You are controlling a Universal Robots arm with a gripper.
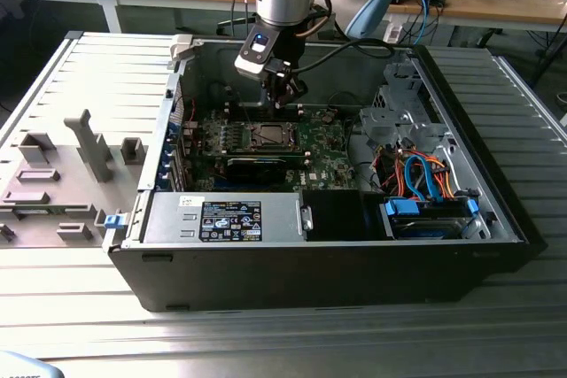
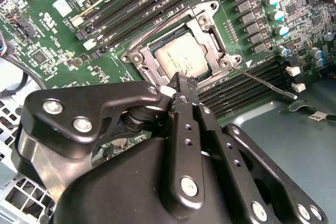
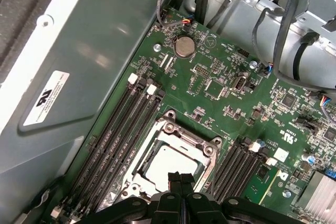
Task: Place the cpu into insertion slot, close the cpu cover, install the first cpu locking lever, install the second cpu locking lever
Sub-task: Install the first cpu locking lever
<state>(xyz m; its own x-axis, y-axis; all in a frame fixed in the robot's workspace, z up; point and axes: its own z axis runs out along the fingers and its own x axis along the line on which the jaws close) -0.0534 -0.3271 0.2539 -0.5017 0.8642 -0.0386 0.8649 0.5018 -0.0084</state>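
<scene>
Cpu (image 2: 181,59) (image 3: 169,165): seated flat in the slot (image 1: 268,136) on the green motherboard (image 3: 220,77). Cover (image 2: 211,34) (image 3: 185,132): lies down around the chip, its top showing through the window. Lever (image 2: 268,82): thin rod, angled out from the socket corner. Gripper (image 2: 181,85) (image 3: 178,178) (image 1: 285,95): fingers pressed together, empty, tips just above the cover's edge. Case (image 1: 354,272): open.

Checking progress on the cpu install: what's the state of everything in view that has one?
cpu, seated flat, metal top showing.
cpu cover, down over the cpu.
locking lever, sticking out sideways, looks unlatched.
end effector, shut, empty, tips at the cpu cover's edge.
computer case, side open.
</scene>
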